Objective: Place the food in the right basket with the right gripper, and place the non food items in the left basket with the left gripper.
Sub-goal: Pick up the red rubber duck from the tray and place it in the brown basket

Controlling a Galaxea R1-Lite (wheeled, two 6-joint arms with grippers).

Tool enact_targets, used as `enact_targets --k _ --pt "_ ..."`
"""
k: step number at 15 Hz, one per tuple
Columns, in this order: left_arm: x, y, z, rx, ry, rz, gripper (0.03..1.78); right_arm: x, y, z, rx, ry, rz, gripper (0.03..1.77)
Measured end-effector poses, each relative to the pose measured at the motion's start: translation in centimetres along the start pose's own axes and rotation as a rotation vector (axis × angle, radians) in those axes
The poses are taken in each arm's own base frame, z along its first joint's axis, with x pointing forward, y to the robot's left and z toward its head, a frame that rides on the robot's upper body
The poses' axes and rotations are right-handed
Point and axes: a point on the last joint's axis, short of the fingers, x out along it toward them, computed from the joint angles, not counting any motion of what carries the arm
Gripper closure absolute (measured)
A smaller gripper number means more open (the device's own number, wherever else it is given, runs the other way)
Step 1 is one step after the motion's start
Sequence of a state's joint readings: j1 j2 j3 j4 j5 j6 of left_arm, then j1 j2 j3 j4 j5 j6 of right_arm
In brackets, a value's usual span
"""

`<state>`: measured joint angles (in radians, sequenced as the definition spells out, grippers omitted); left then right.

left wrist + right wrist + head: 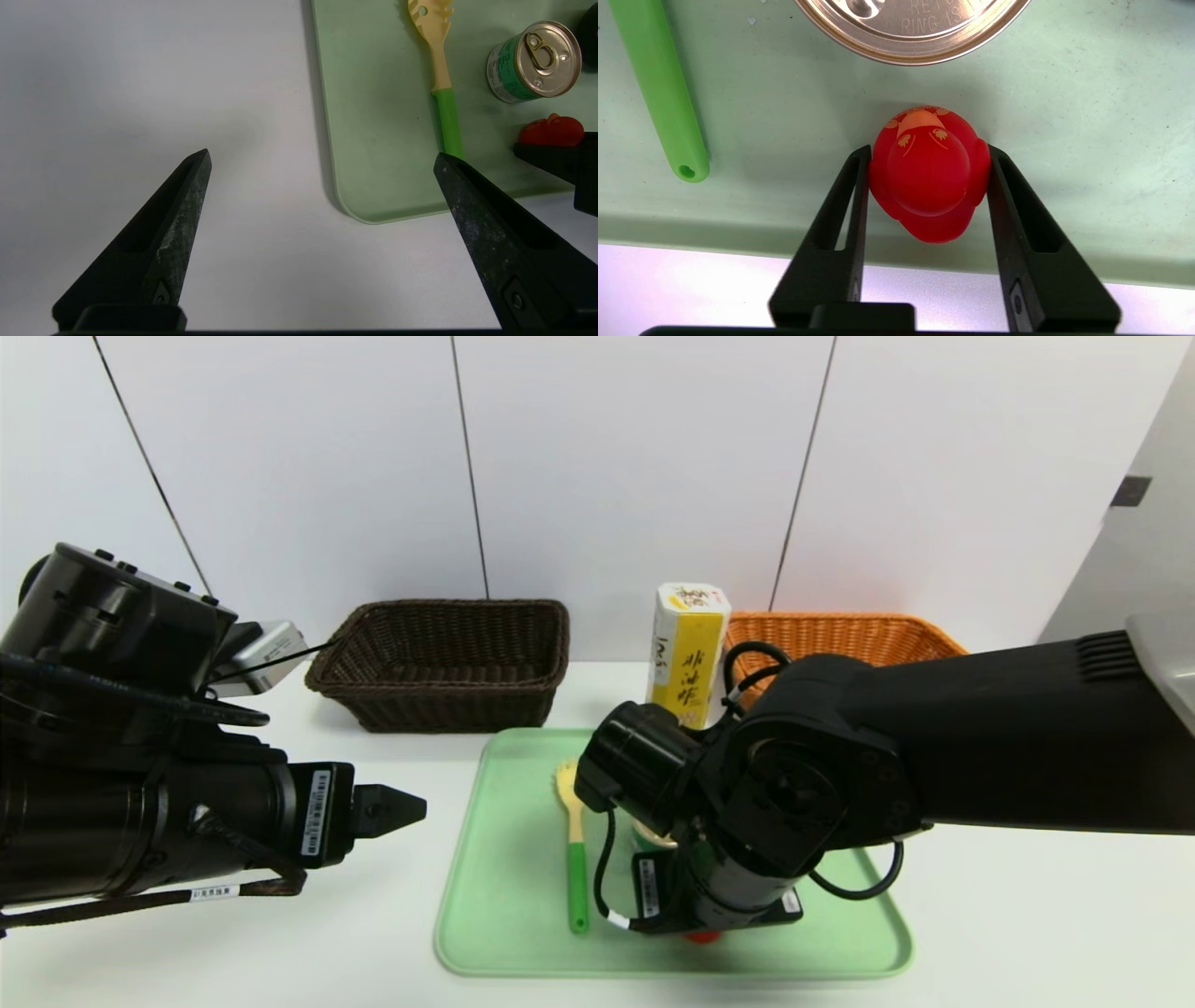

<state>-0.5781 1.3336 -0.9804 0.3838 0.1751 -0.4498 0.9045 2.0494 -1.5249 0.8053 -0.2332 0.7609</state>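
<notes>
A red duck (928,179) sits on the green tray (1064,140), clamped between the right gripper's (928,151) fingers. The tin (910,28) lies just beyond, the fork (663,98) to one side. The left gripper (322,158) hovers open above the counter (140,93).

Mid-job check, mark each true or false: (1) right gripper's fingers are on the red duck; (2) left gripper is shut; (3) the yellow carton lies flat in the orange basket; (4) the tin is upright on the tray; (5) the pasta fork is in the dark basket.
1. True: the right gripper has its fingers against both sides of the red duck.
2. False: the left gripper is open, over bare table.
3. False: the yellow carton stands upright between the baskets.
4. True: the tin stands on the green tray.
5. False: the pasta fork lies on the tray.
</notes>
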Motion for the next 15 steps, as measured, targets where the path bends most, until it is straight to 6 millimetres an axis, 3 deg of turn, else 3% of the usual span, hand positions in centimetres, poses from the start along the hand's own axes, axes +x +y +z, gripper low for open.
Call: enact_targets --k 4,8,11,15 --pt "0.0 0.2 -0.3 0.001 0.008 0.004 0.12 -0.4 -0.6 -0.5 0.009 0.02 -0.015 1.08" --pt "-0.1 0.3 -0.5 0.001 0.009 0.007 0.12 -2.0 -1.7 -1.1 0.014 0.026 -0.003 1.12" --pt "-0.2 0.4 -0.7 0.001 0.01 0.011 0.12 -4.0 -3.0 -1.7 0.027 -0.009 0.028 1.13" --pt "-0.2 0.6 -1.0 0.001 0.015 0.013 0.12 -7.8 -3.5 -0.8 0.064 -0.221 0.224 1.14"
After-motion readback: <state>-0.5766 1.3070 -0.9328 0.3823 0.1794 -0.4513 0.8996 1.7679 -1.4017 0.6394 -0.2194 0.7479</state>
